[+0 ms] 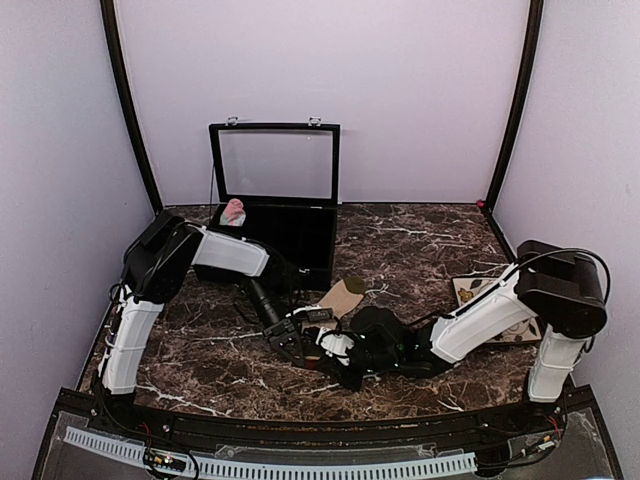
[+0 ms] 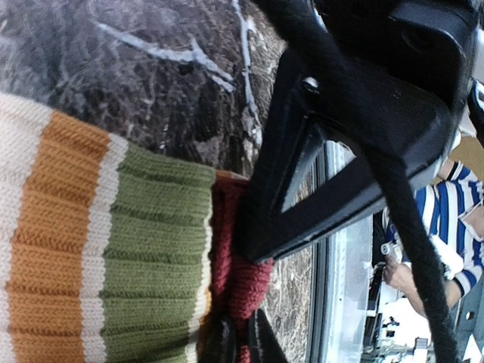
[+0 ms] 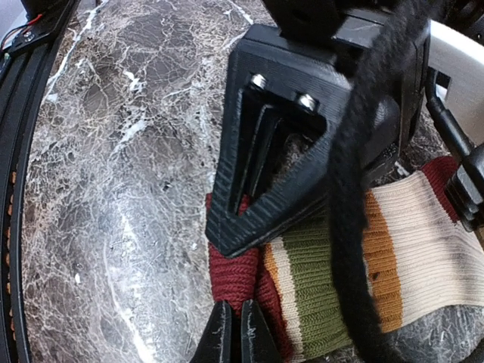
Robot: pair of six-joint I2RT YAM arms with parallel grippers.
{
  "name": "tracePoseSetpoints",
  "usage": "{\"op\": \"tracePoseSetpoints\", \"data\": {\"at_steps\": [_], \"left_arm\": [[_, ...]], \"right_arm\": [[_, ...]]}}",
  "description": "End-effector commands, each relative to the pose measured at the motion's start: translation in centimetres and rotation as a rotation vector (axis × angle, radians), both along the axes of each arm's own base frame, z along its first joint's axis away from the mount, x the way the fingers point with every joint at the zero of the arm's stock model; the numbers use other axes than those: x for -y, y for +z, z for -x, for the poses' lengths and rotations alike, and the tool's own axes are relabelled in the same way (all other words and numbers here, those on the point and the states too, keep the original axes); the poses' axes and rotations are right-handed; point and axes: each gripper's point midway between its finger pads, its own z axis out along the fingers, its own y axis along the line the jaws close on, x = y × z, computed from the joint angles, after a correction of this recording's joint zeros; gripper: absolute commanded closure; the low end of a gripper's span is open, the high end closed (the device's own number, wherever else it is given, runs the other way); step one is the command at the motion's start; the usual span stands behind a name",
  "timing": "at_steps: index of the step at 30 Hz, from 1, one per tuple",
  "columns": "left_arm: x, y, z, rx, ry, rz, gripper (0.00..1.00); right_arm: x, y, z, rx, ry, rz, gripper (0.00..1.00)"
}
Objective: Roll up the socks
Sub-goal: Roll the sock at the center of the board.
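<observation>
The tan sock (image 3: pixel 408 249) lies on the marble table, banded cream, orange and olive, with a maroon cuff (image 3: pixel 238 276). My right gripper (image 3: pixel 232 321) is shut on the end of that cuff. From the other side my left gripper (image 2: pixel 242 336) is at the same maroon cuff (image 2: pixel 242 283), its jaws slightly open and opening. In the top view both grippers meet at the table's near middle, left gripper (image 1: pixel 290 345) beside right gripper (image 1: pixel 335 365), and the sock's tan foot (image 1: pixel 343 297) trails behind them. The pink sock (image 1: pixel 234 211) sits in the black case.
The black case (image 1: pixel 300 240) stands at the back left with its clear lid (image 1: pixel 275 165) upright. Partly under the right arm lies a flat light card (image 1: pixel 475 292). The black front rail (image 3: pixel 15 151) runs close by the grippers. A person in a blue-striped shirt (image 2: pixel 446 219) is beyond the table edge.
</observation>
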Motion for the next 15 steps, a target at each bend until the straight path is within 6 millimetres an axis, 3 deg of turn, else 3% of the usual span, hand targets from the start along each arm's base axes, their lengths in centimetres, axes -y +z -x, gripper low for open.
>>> {"op": "tracePoseSetpoints", "data": {"at_steps": [1,3,4,5,6,15], "left_arm": [[-3.0,-3.3,0.0,0.089,-0.057,-0.132,0.74],[-3.2,-2.5,-0.5,0.141,-0.045,-0.122,0.57],[-3.3,-2.1,-0.5,0.165,-0.043,-0.116,0.43],[-3.4,-1.6,-0.7,0.195,-0.04,-0.106,0.16],[-3.6,-1.1,-0.9,0.231,-0.034,-0.099,0.03],[-6.1,2.2,-2.5,0.665,-0.038,-0.025,0.01]], "right_arm": [[0.7,-1.4,0.3,-0.088,-0.004,0.02,1.0],[1.2,-2.2,0.6,-0.148,-0.01,0.044,1.0],[1.5,-2.7,0.7,-0.181,-0.02,0.057,1.0],[1.8,-3.0,0.7,-0.22,-0.032,0.065,1.0],[2.1,-3.4,0.7,-0.264,-0.043,0.073,1.0],[2.5,-5.5,2.2,-0.688,-0.16,0.168,1.0]]}}
